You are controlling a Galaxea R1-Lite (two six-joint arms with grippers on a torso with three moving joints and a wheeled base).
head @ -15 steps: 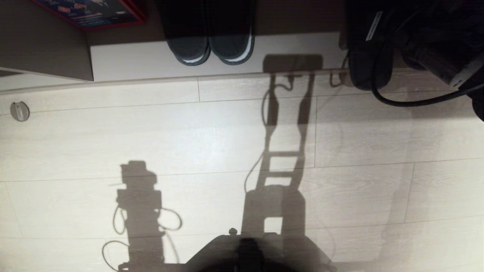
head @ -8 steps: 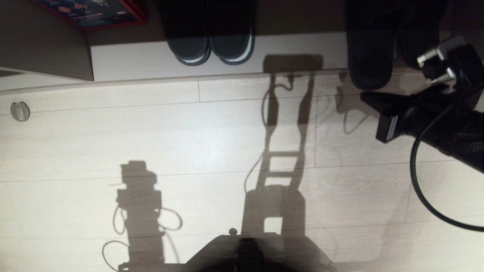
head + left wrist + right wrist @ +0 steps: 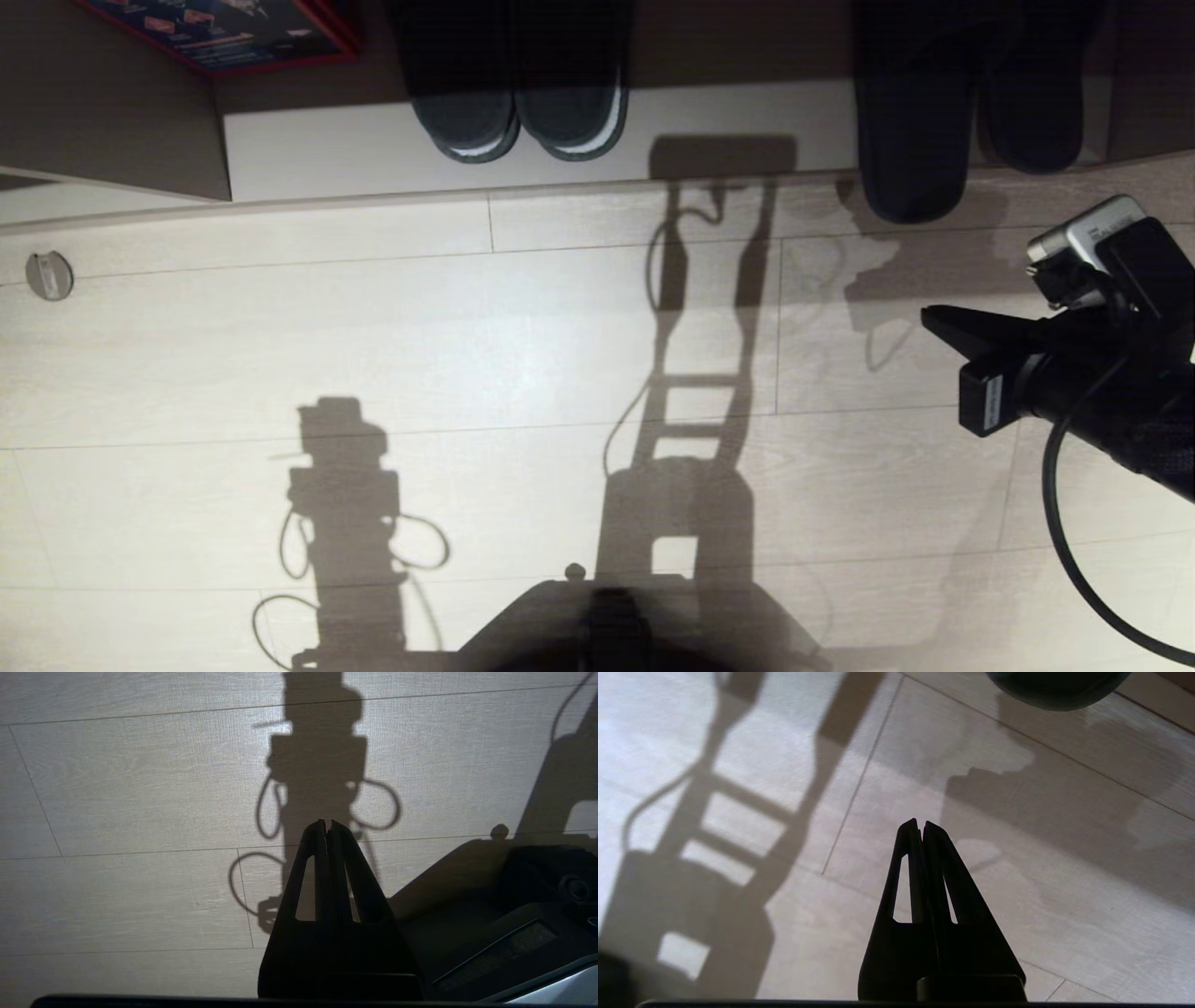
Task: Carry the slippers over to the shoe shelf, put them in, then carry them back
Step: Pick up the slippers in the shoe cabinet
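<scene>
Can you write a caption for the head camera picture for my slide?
Right tool hangs shut and empty over the floor, near slippers sticking out of the shoe shelf.

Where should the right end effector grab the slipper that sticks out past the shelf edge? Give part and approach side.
Probably its rounded near end: the slipper overhangs the shelf edge toward the floor, so that end is free. Come in low from the floor side, where the right end effector sits shut; open it first.
</scene>
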